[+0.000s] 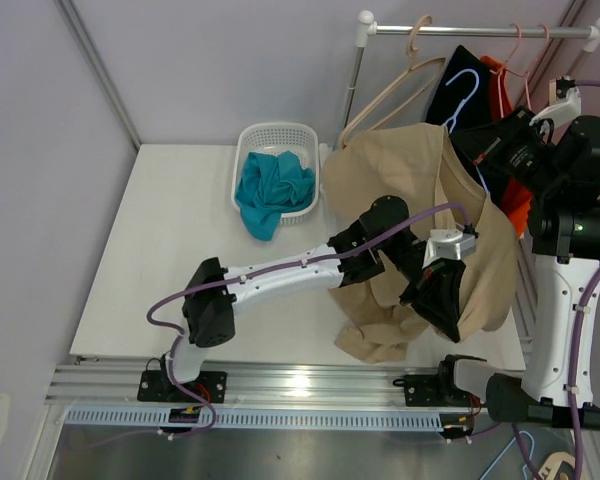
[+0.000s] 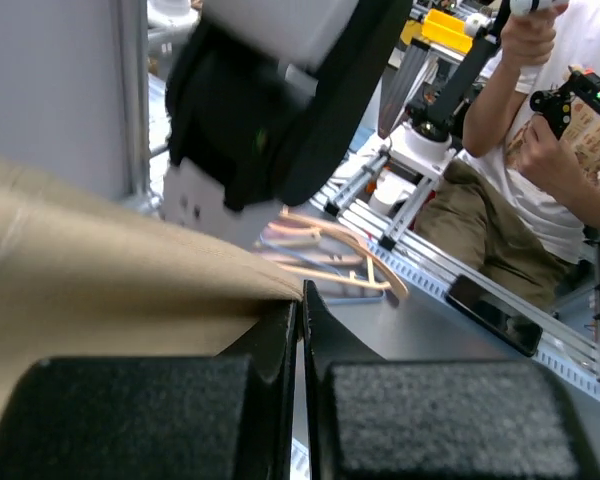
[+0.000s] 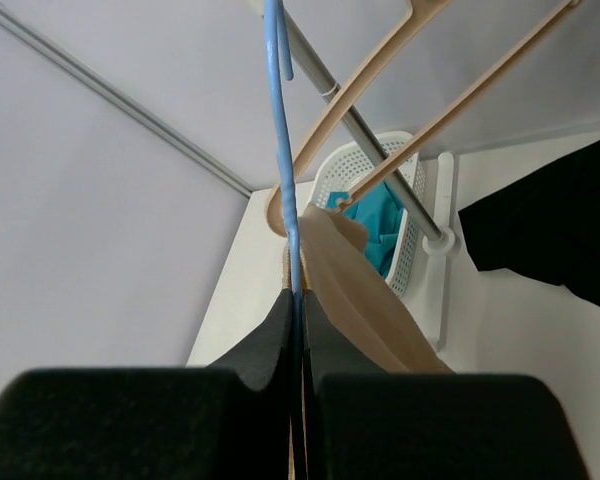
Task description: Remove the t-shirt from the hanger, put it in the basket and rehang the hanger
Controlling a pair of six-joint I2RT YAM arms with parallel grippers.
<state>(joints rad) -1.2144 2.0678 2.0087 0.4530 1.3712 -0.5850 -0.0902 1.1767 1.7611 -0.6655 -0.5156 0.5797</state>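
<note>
The t-shirt (image 1: pixel 410 180) was tan, like sand. It was big and soft, with lots of folds. Its top hung up near the rack (image 1: pixel 480 30), at the back right of the table (image 1: pixel 160 260). The rest fell down in a heap on the right side of the table, and the bottom edge lay bunched near the front. Its neck hole showed near the top, with a blue line along it.

The left arm reached across the table to the lower part of the shirt. The left claw (image 2: pixel 300 300) was pinched shut. An edge of the tan cloth ran right into its tips, so it was gripping the t-shirt there.

The right arm stood up high by the rack. The right claw (image 3: pixel 298 300) was pinched shut too. A thin blue hanger (image 3: pixel 278 120) came straight down into its tips, so it was gripping that. The top of the shirt was bunched up and touched the side of this claw.

One light brown hanger (image 3: pixel 380 70) hung on the rack. A black cloth (image 1: pixel 460 60) and an orange cloth (image 1: pixel 500 85) hung there too.

A white basket (image 1: pixel 250 150) sat at the back of the table, just left of the shirt. A blue-green cloth (image 1: pixel 270 190) lay in it and hung over its front edge.
</note>
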